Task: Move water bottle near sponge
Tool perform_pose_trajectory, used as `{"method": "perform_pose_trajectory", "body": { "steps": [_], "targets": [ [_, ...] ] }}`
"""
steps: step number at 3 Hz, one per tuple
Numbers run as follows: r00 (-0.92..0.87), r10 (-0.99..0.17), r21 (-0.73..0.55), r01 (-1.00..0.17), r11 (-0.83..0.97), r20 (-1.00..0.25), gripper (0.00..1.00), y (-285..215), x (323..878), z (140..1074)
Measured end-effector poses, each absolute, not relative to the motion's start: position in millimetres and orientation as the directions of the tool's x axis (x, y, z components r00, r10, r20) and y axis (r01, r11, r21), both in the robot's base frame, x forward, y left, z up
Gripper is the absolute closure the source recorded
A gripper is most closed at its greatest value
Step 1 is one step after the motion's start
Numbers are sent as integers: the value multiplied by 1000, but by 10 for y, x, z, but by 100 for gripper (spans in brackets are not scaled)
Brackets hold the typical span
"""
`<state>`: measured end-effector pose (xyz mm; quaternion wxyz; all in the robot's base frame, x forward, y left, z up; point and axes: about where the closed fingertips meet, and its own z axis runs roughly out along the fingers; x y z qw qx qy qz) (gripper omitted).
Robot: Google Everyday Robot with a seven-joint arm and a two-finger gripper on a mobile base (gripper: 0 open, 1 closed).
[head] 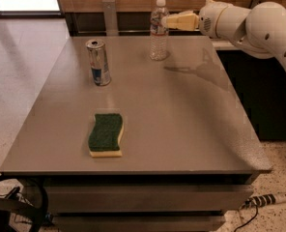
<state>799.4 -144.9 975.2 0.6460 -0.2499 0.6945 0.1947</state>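
Observation:
The water bottle [158, 30], clear and ribbed with a white cap and a pale label, stands upright near the far edge of the grey table [191, 115]. The sponge [106, 133], dark green over yellow foam, lies flat near the front left of the table. My gripper [168, 21], cream-coloured on a white arm, reaches in from the right at the height of the bottle's label, its tips right at the bottle's right side.
A silver and blue can [99, 62] stands upright left of the middle, between the bottle and the sponge. A grey upright post [109, 16] stands behind the table's far edge. A dark counter [259, 91] is to the right. Cables and a power strip [271, 200] lie on the floor.

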Motion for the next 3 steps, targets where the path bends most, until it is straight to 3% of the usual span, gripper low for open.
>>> {"method": "perform_pose_trajectory", "body": {
  "steps": [3],
  "targets": [
    [-62,-64,-1,-713,701,-996,0,-891,8435,9269]
  ]
}}
